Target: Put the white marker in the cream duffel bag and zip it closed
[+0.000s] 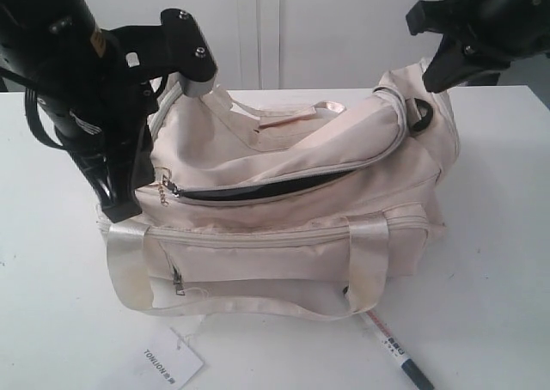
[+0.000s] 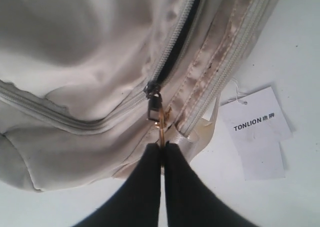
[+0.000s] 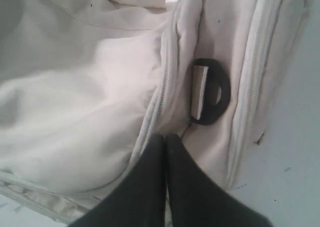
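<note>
The cream duffel bag (image 1: 284, 149) lies across the middle of the table, its top zipper (image 1: 258, 191) partly open and showing dark lining. The white marker (image 1: 391, 347) lies on the table outside the bag, by its front right corner, dark cap pointing toward the table's front edge. At the bag's left end my left gripper (image 1: 123, 208) is shut on the gold zipper pull (image 2: 161, 123), which is pinched between its fingertips in the left wrist view (image 2: 163, 144). My right gripper (image 1: 434, 85) hangs shut over the bag's right end. Its closed tips (image 3: 165, 137) are in the air above the fabric beside a black strap ring (image 3: 217, 92).
A white paper tag (image 1: 168, 362) printed TONLION lies on the table in front of the bag's left corner, tied to it by a thread. Satin strap handles (image 1: 369, 261) wrap the bag's front. A white wall stands behind the table.
</note>
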Tool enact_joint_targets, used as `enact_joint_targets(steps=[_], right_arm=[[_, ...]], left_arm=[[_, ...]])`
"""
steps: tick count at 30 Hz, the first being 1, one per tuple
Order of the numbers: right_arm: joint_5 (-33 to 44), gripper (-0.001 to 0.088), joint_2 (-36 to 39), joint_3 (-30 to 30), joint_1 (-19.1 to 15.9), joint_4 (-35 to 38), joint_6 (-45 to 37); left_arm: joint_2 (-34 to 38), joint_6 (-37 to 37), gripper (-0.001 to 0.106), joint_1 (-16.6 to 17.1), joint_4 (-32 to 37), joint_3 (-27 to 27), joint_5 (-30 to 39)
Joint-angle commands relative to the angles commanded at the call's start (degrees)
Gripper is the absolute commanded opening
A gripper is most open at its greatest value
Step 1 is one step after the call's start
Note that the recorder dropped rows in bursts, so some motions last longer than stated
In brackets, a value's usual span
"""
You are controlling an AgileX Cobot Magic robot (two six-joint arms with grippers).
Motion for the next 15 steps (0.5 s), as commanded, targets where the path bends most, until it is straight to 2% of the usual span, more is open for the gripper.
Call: enact_joint_targets(steps=[10, 15], right_arm=[[-7.73, 0.0000, -8.53, 9.47, 4.13, 1.97, -13.69], [-12.83, 0.0000, -12.54, 14.81, 4.78, 4.46, -21.25]], left_arm=[[0.00, 0.29, 0.000, 0.00, -0.27, 0.00, -1.72], [0.00, 1.15, 0.000, 0.00, -0.27, 0.00, -2.97]])
